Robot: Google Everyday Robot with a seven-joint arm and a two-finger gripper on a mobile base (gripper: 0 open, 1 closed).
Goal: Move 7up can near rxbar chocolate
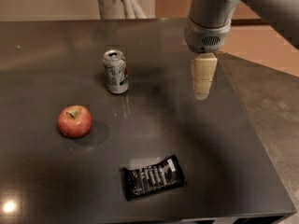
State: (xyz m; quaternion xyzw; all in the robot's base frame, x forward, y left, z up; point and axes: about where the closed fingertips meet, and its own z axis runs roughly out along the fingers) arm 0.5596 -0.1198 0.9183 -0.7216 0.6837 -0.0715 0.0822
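The 7up can (115, 72) stands upright on the dark table (42, 55), left of centre and toward the back. The rxbar chocolate (153, 177), a black wrapper with white lettering, lies flat near the table's front edge. My gripper (204, 85) hangs from the grey arm above the table's right side, well to the right of the can and apart from it. It holds nothing that I can see.
A red apple (74, 121) sits on the table left of the can and nearer the front. The table's right edge (247, 120) runs diagonally just right of the gripper, with grey floor beyond. Something pale moves behind the table.
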